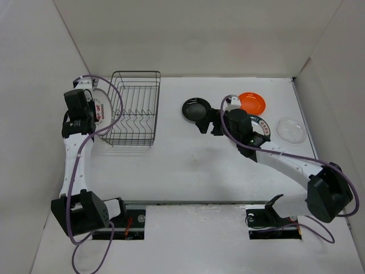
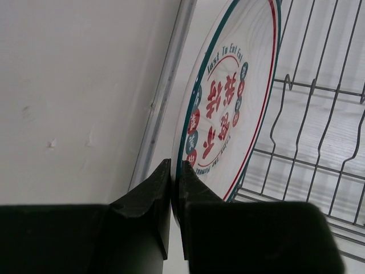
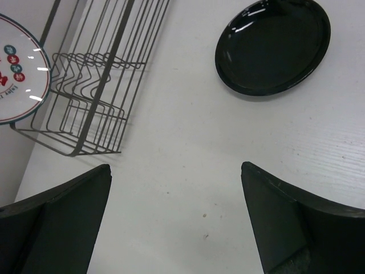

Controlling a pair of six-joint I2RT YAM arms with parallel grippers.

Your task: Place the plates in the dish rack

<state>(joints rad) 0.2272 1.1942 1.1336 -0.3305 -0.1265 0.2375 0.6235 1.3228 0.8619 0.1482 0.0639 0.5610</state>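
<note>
We see the left gripper (image 2: pixel 175 165) with its two dark fingers pressed together on the lower rim of a round white plate with a dark green edge and a thin red inner ring (image 2: pixel 228 97), which it holds standing on edge and leaning a little. On the face of that plate we read two columns of large red Chinese characters, flanked by small round red and teal badges. A short line of Latin lettering arcs above them and another below, both too small and tilted for us to make out with confidence. To the plate's left rises a plain white side wall (image 2: pixel 74 85). To its right, just beside it, stand the thin dark wires of the rectangular dish rack (image 1: pixel 134 120), so the held plate is at the rack's left end, over its left edge; whether it touches the wires we cannot tell. The rack holds no plate. Out on the white bench (image 1: pixel 188 171) the right gripper (image 3: pixel 175 167) hangs with its fingers spread wide, nothing between them, over bare surface. Just beyond it lies the small glossy black plate (image 3: pixel 272 45), flat on the bench, well apart from the rack. Further right lies the small orange plate (image 1: pixel 251 103). Near it a white plate with red markings and a dark rim (image 1: pixel 264 122) is half covered by the right arm, and a clear round dish (image 1: pixel 291 129) rests beside that.
</note>
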